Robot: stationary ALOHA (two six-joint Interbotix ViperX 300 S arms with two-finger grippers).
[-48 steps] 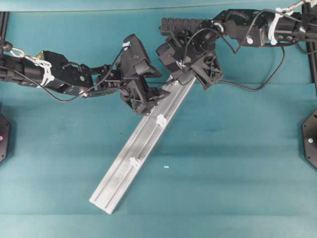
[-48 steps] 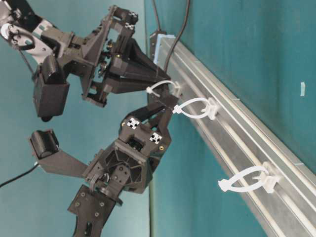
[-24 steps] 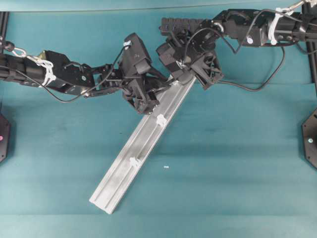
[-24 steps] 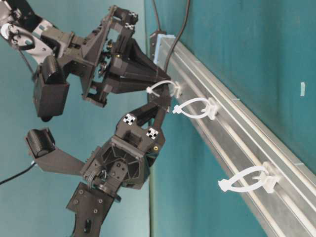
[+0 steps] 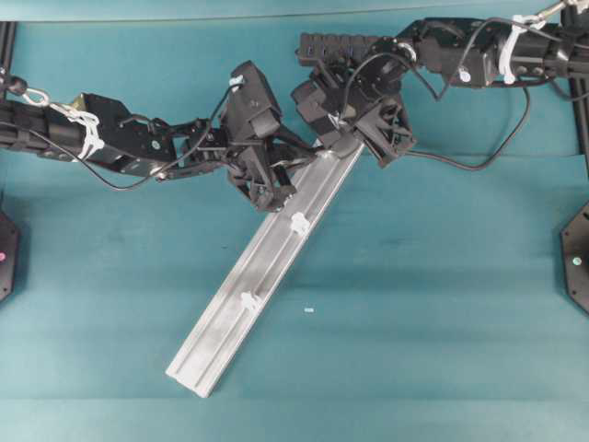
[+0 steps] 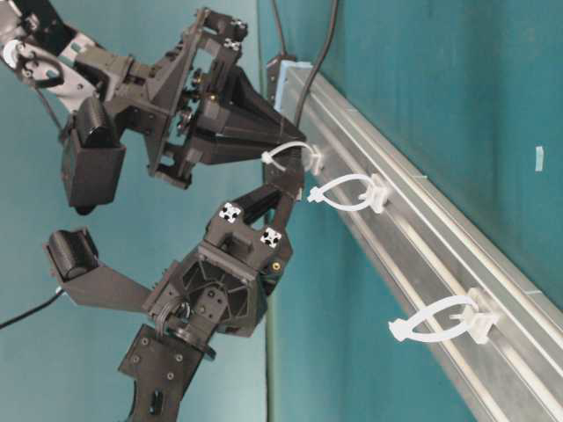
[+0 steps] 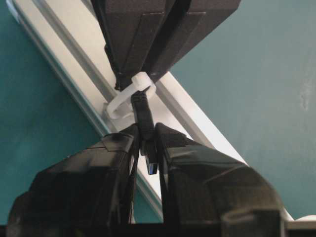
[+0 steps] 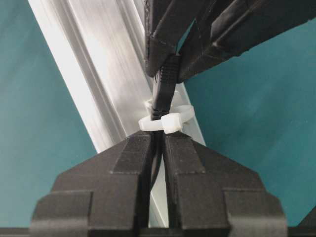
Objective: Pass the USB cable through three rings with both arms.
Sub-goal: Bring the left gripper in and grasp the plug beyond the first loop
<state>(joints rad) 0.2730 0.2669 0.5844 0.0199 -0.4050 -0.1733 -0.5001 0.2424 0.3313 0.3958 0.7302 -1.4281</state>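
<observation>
Both end effectors are met at the upper end of the long silver aluminium rail (image 5: 260,279), which is laid diagonally on the teal surface (image 5: 442,304). In the left wrist view the left end effector (image 7: 148,148) is seen clenched on the small dark plug of the thin black USB cable (image 7: 144,118), with the plug's metal tip showing between its two black fingers (image 7: 118,163). Just above that grip the cable is passed through the first whitish translucent plastic ring (image 7: 129,94), and the right end effector is seen directly behind the ring.

In the right wrist view the right end effector (image 8: 158,148) is shown clamped on the cable (image 8: 163,94) on the other side of the same ring (image 8: 168,121), so that the ring is held between the two grips. Its fingers (image 8: 131,168) are pressed close together around the cord.

In the overhead view the left end effector (image 5: 281,175) is placed at the rail's left edge and the right end effector (image 5: 345,129) at the rail's top end. Behind the right end effector the black multi-port hub (image 5: 336,44) is seen lying on the surface. The second ring (image 5: 299,222) and the third ring (image 5: 248,300) are clipped further down the rail, well apart from both end effectors, and no cable is seen passing through them. In the table-level view these two rings (image 6: 347,193) (image 6: 440,321) are shown standing out from the rail's side.
</observation>
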